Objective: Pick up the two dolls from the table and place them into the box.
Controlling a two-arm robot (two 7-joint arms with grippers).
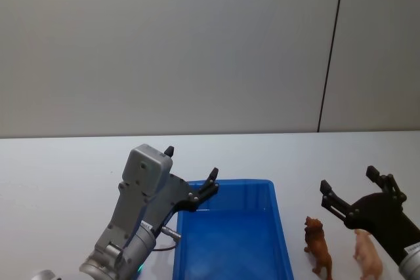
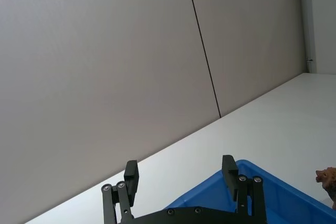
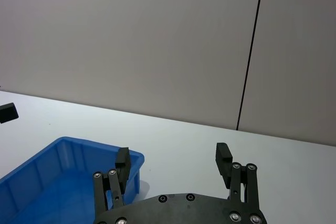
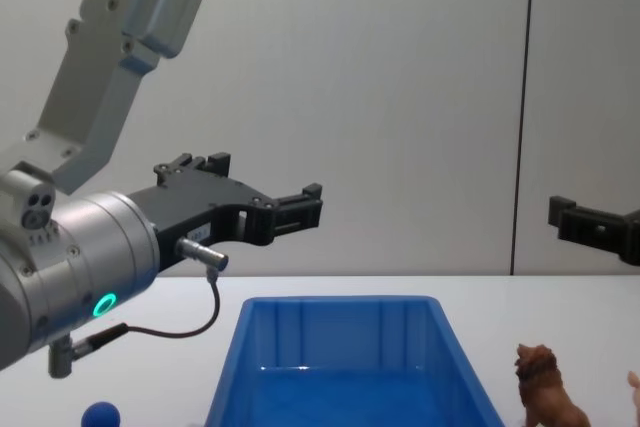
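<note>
1. The box (image 1: 282,227) loses its near end to the head view's lower edge.
2. The pink pig (image 1: 369,257), right of the box on the tabletop (image 1: 65,162), has its feet cut off there; the chest view catches a mere sliver.
3. The brown lion (image 4: 545,397) is cropped at the legs in the chest view.
4. The blue ball (image 4: 100,415) is partly cropped there too.

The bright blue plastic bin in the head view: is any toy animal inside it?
No, the reddish-brown lion toy and pale pink pig toy stand on the white tabletop beside the bin.
</note>
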